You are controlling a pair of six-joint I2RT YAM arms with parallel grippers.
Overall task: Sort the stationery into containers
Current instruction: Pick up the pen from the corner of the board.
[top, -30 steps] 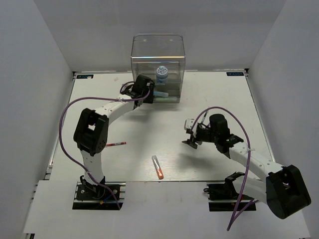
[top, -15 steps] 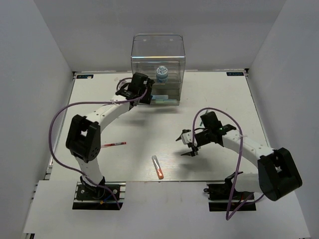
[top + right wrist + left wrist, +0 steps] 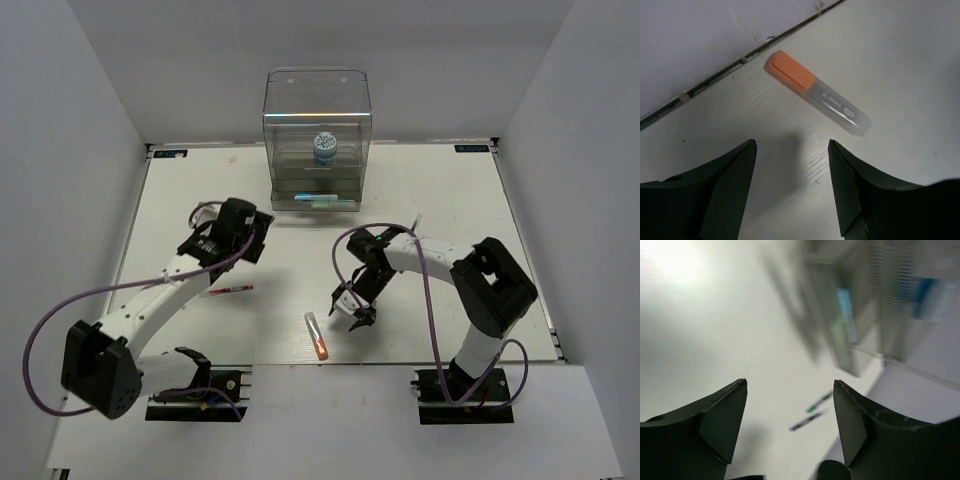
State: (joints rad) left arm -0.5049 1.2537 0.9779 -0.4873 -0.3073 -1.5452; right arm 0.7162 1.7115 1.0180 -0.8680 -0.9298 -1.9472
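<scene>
The round patterned tub (image 3: pixel 324 147) stood in the top compartment of the clear drawer unit (image 3: pixel 300 110). A light-blue marker (image 3: pixel 322 199) lay in a lower drawer. The thin red pen (image 3: pixel 231 290) and the orange-tipped marker (image 3: pixel 817 92) were left on the table (image 3: pixel 450 200). Since the earlier frame, the left gripper (image 3: pixel 790 390) had withdrawn from the unit, jaws open and empty. The right gripper (image 3: pixel 792 145), likewise open and empty, had advanced to just beside the marker.

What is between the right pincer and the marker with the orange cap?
Nothing, just bare table. The right wrist view shows the open right pincer a little short of the marker, not touching it.
</scene>
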